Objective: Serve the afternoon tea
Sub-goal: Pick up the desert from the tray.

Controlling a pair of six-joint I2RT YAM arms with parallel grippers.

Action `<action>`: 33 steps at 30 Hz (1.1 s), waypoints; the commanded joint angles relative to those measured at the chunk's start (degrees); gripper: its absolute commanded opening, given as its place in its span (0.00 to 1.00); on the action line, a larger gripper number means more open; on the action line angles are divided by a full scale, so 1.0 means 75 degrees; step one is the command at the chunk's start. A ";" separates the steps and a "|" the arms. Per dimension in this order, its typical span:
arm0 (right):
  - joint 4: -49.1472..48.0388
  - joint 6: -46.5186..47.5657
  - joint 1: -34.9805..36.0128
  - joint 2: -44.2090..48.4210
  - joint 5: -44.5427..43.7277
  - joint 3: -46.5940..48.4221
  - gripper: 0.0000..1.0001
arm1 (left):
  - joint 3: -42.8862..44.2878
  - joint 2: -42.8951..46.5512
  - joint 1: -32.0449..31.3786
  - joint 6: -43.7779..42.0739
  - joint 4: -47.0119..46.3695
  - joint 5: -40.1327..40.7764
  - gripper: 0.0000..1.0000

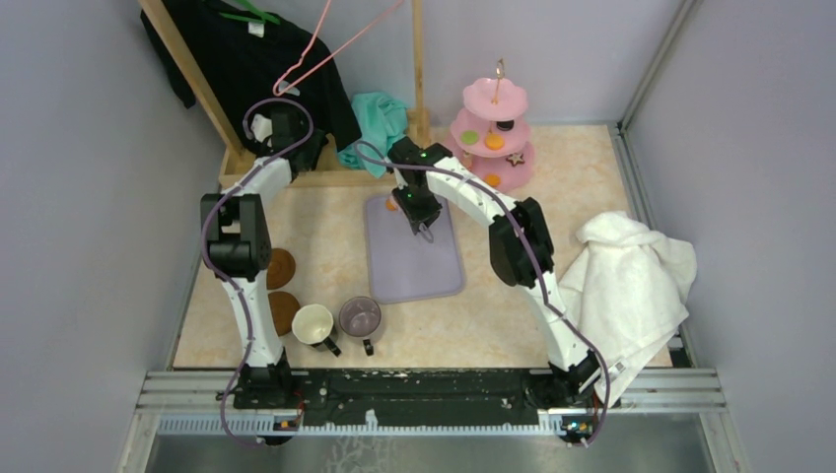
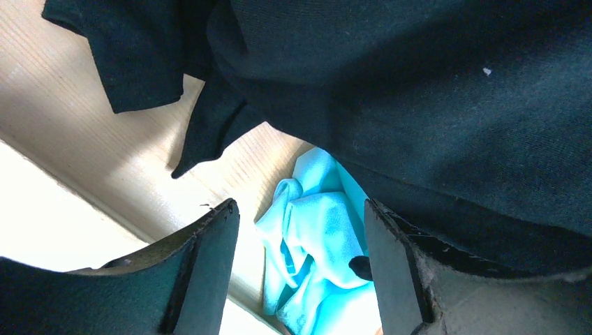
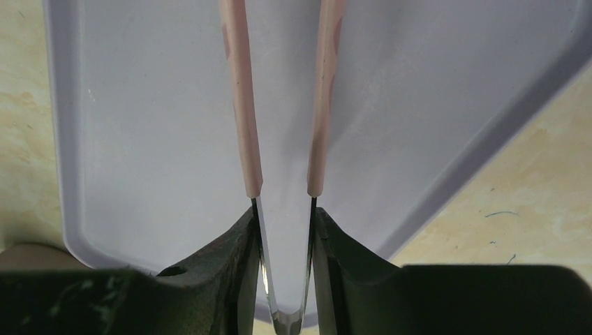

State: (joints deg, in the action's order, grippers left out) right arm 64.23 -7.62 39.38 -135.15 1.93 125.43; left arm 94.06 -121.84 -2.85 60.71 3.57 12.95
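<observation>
We see the right gripper (image 3: 283,218) clamped on the metal heel of a pair of tongs with pink silicone arms (image 3: 241,105). The two arms stand apart, with nothing between them. They run straight out from the fingers over the floor of the flat lavender plastic tray (image 3: 139,105).

In the overhead view, a small orange round sweet (image 1: 392,204) rests at the tray's far left corner, just beside the right gripper on its left. It does not clearly show in the wrist view, but we judge it lies on the tongs' line, at the tips. The pink three-tier stand (image 1: 483,101) stands at the back of the table, just right of centre, close behind the tray's far right corner and farther out than the gripper. It carries green, orange and black rounds and a star cookie.

Both the sweet and the stand are nearer to the right arm. We judge that if the sweet comes next, the tongs' tips can close on it with hardly any turn.

The left gripper (image 2: 300,216) has its jaws apart and holds nothing. It hangs at the far left under a black fabric garment (image 2: 419,105), with a crumpled teal cloth (image 2: 314,223) beyond it, well away from the sweets.
</observation>
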 commanded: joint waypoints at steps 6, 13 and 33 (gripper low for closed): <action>0.0032 -0.0088 0.0094 -0.0150 0.0182 0.0559 0.32 | 0.0300 -0.0146 0.0052 0.0024 0.0134 0.0006 0.72; 0.0079 -0.0108 0.0095 -0.0291 0.0234 0.0645 0.35 | 0.0448 -0.0274 0.0052 0.0035 0.0228 -0.0003 0.71; 0.0188 -0.0197 0.0094 -0.0790 0.0079 0.1249 0.38 | 0.0752 -0.0495 0.0070 0.0113 0.0364 -0.0077 0.71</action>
State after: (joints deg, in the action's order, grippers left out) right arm 65.87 -8.23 39.38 -139.65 3.03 131.61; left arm 98.50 -124.51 -2.74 60.97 6.11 12.80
